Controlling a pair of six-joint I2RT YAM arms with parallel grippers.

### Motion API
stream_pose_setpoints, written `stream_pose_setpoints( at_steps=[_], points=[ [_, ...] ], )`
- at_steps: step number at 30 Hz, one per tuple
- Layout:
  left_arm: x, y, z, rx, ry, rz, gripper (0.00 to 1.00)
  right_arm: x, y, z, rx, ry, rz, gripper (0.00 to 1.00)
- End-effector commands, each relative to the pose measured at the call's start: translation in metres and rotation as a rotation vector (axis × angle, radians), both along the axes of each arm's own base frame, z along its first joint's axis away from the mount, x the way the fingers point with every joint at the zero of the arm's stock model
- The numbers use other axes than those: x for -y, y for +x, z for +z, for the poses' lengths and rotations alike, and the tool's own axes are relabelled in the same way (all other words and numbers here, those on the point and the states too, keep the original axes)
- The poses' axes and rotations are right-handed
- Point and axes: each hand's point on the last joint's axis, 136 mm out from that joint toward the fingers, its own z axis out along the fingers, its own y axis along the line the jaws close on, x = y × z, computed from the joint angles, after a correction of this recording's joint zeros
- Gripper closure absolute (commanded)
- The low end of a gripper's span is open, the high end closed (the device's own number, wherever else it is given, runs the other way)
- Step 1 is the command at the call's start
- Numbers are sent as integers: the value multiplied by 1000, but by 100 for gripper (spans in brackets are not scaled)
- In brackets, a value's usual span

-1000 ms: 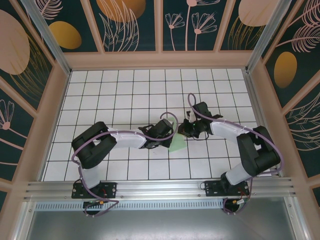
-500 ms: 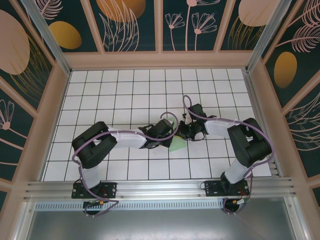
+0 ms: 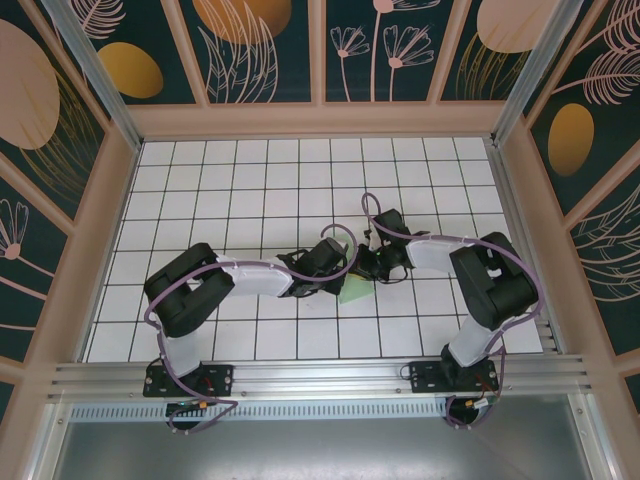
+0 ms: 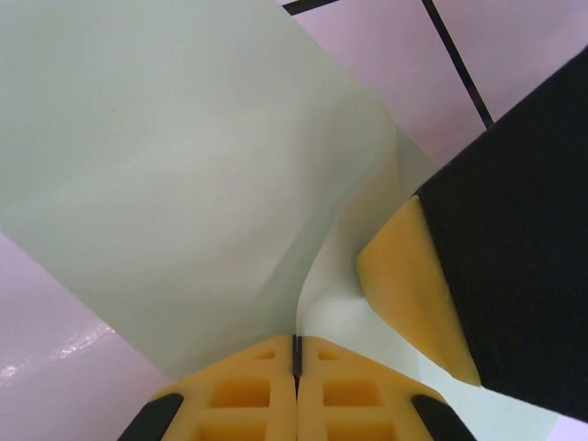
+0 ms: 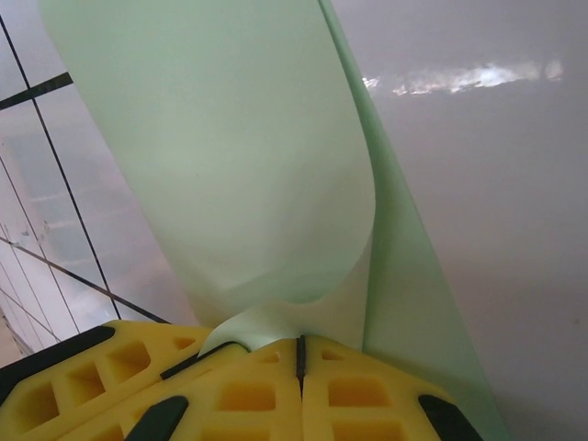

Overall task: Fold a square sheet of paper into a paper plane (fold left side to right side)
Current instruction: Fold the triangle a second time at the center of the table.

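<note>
step in hand, judged: the fold-over, left side carried toward right, mid-lift and not yet laid down.

thin pale mint-green paper sheet sits near the middle of the white black-lined grid tabletop, tucked under and between both wrists. only a small green wedge shows from above, poking toward the near edge.

left gripper: yellow fingers pressed together, paper edge caught in the seam. right gripper: likewise closed tight, pinching the sheet, which curls up out of the seam in a soft loop. the two grippers are just beside each other, the right one's yellow pad touching the paper in the left wrist view.

orientation: sheet is bowed, not flat. in both wrist views its length runs away from the fingertips. from above the long axis cannot be told, as too much is covered.

next move, judged: bring the lifted edge onto the opposite edge, corners matched, then press the bend flat into a crease. slack paper may skew.
</note>
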Motion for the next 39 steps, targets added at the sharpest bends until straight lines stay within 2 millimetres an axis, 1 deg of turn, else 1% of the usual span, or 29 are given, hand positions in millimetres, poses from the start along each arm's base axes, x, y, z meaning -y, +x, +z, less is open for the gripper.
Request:
stream_pose_setpoints(
  at_steps=[1, 6, 7, 9, 12, 16, 17, 19, 22, 26, 29, 32, 35, 37, 39],
  points=[
    [-16, -6, -24, -53, 74, 19, 92, 9, -3, -14, -17, -80, 7, 92],
    [-14, -3, -15, -39, 54, 30, 91, 19, -14, -28, -59, -125, 8, 92],
    [-13, -3, -12, -37, 48, 31, 90, 20, -16, -30, -67, -129, 7, 92],
    [-12, -1, -5, -25, 37, 37, 83, 23, -21, -34, -79, -141, 7, 93],
    [-13, 2, 12, -1, 23, 51, 76, 27, -25, -39, -90, -155, 6, 93],
    [-15, 4, 41, 39, -19, 63, 71, 27, -28, -41, -95, -151, 8, 92],
    [-15, 3, 57, 56, -53, 61, 71, 27, -27, -41, -93, -150, 7, 93],
    [-14, -1, 69, 59, -99, 55, 70, 26, -27, -41, -89, -145, 7, 93],
    [-9, -15, 79, 29, -182, 11, 68, 26, -25, -39, -83, -144, 8, 92],
    [10, -38, 80, -42, -299, -63, 68, 25, -24, -39, -78, -144, 9, 93],
    [27, -49, 78, -85, -348, -97, 68, 26, -24, -39, -79, -146, 8, 93],
    [36, -50, 72, -112, -377, -94, 68, 26, -24, -40, -80, -144, 7, 93],
    [39, -46, 64, -118, -364, -76, 68, 25, -25, -40, -80, -145, 12, 93],
    [42, -43, 62, -116, -361, -77, 67, 26, -25, -40, -80, -149, 11, 93],
    [42, -44, 47, -137, -332, -77, 67, 27, -24, -40, -79, -152, 12, 93]
  ],
)
